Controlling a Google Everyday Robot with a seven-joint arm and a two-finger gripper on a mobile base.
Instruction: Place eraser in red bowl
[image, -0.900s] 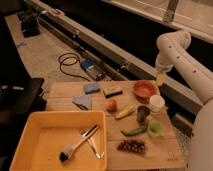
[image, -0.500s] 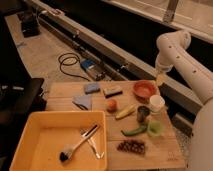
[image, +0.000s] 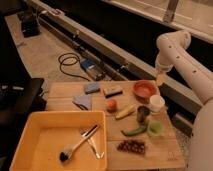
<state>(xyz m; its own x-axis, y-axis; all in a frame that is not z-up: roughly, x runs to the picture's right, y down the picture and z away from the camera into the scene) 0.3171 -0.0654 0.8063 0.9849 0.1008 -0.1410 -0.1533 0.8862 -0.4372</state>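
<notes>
The eraser, a small block with a tan top over a dark base, lies on the wooden table at the back, between the blue-grey sponge and the red bowl. The red bowl is shallow, orange-red and sits at the back right of the table. My gripper hangs from the white arm just right of and above the bowl's far edge, well away from the eraser. Nothing shows in it.
A blue folded cloth, an orange fruit, a banana, a dark cup, a white cup, a green cup, a green pepper and grapes lie on the table. A yellow tray with utensils is front left.
</notes>
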